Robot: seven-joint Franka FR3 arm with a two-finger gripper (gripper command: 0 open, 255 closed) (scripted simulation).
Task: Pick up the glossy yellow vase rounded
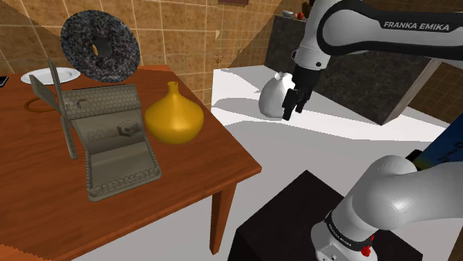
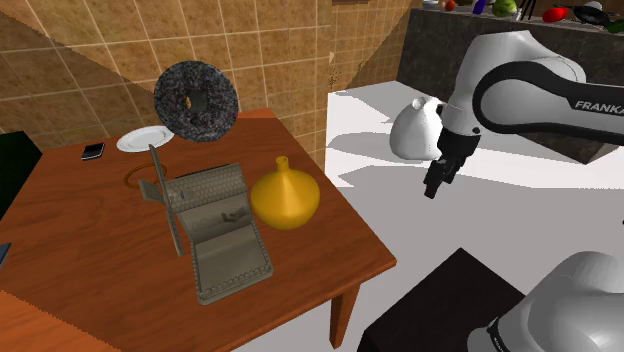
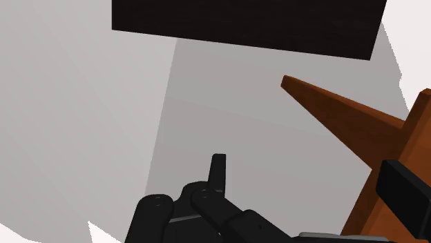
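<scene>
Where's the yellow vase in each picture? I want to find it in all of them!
Shoulder view: the yellow vase stands a little left of the middle, near the right edge of the wooden table.
Second exterior view: the yellow vase stands near the middle, again by the wooden table's right edge.
Wrist view: a corner of the wooden table juts over the grey floor.
Shared landmark: the wooden table.

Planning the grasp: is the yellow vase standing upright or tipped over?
Upright: the yellow vase sits base-down on the table, neck pointing up.
</scene>
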